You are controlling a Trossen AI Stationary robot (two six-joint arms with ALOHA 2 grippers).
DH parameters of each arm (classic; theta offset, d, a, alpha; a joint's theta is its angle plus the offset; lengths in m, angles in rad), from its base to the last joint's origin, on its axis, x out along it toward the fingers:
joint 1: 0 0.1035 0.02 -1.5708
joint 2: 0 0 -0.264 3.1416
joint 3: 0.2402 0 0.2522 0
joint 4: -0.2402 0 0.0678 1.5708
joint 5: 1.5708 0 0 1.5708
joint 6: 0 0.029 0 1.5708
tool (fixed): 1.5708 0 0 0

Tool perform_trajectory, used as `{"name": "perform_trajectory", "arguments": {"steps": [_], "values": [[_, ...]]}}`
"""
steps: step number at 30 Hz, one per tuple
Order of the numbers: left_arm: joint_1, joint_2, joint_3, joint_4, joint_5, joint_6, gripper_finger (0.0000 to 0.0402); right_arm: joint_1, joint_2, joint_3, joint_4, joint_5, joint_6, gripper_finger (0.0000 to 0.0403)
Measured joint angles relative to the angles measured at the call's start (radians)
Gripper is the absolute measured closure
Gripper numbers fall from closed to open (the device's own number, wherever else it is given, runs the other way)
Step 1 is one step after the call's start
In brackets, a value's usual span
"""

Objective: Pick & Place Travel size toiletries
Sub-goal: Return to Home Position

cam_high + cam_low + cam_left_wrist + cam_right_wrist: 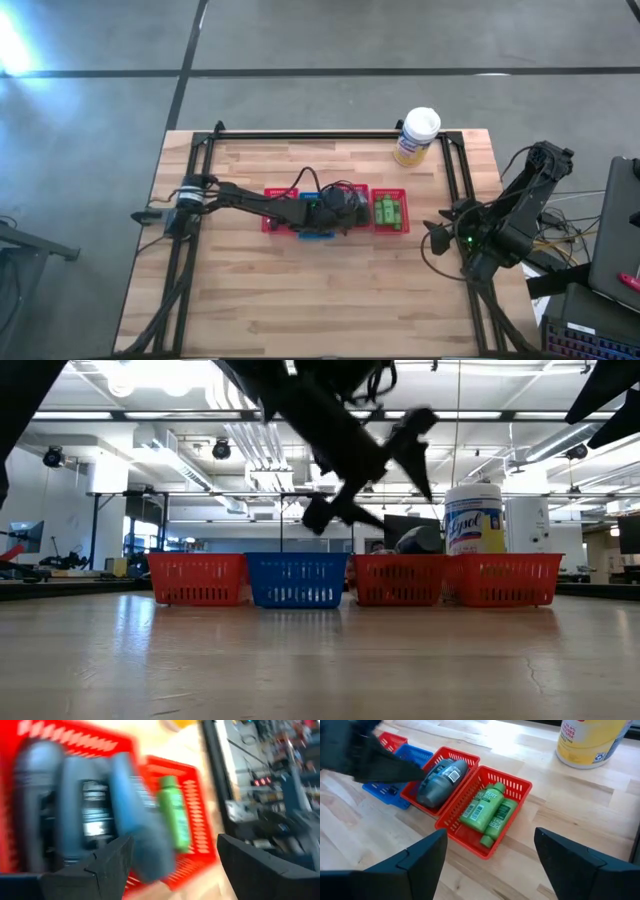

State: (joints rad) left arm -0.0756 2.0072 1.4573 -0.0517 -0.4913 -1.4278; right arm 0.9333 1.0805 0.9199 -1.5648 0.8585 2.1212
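Four mesh baskets stand in a row mid-table. Grey oval bottles (440,779) lie in the third basket, a red one (350,212). Three bright green bottles (488,812) lie in the rightmost red basket (391,213). My left gripper (345,210) hovers open above the basket of grey bottles. In the left wrist view the grey bottles (82,815) lie ahead of its fingers (107,865), with one green bottle (175,815) beyond. My right gripper (490,865) is open and waits near the table's right edge (432,237). No razors show.
A large white-and-yellow canister (417,135) stands near the far edge, behind the baskets. The blue basket (316,228) and the leftmost red basket (278,208) lie under my left arm (340,430). Bare wood lies on the near side of the row.
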Motion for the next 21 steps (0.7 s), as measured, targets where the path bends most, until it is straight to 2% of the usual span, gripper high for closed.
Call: {"name": "perform_trajectory", "arguments": {"steps": [4,7,9,11,13,15,19,21], "values": [[-0.031,-0.037,0.036,0.005,-0.001,0.184,0.0111,0.001,0.000,0.000,0.022,-0.001,-0.023,0.0116],[-0.061,-0.063,0.055,0.029,0.019,0.406,0.0111,0.006,0.000,0.002,0.115,0.001,-0.167,0.0123],[-0.079,-0.081,0.057,0.061,0.095,0.528,0.0111,0.006,-0.005,0.004,0.241,0.004,-0.330,0.0128],[-0.091,-0.100,0.058,0.099,0.238,0.607,0.0111,0.002,-0.012,0.002,0.384,0.005,-0.481,0.0134],[-0.103,-0.104,0.053,0.160,0.356,0.654,0.0111,-0.013,-0.016,-0.008,0.504,0.006,-0.591,0.0139],[-0.116,-0.104,0.042,0.214,0.409,0.667,0.0111,-0.036,-0.022,-0.025,0.582,0.006,-0.668,0.0144],[-0.134,-0.100,0.004,0.325,0.425,0.664,0.0110,-0.107,-0.061,-0.091,0.693,-0.001,-0.742,0.0155],[-0.148,-0.100,-0.030,0.408,0.424,0.665,0.0110,-0.145,-0.100,-0.144,0.790,-0.037,-0.782,0.0161]]}}
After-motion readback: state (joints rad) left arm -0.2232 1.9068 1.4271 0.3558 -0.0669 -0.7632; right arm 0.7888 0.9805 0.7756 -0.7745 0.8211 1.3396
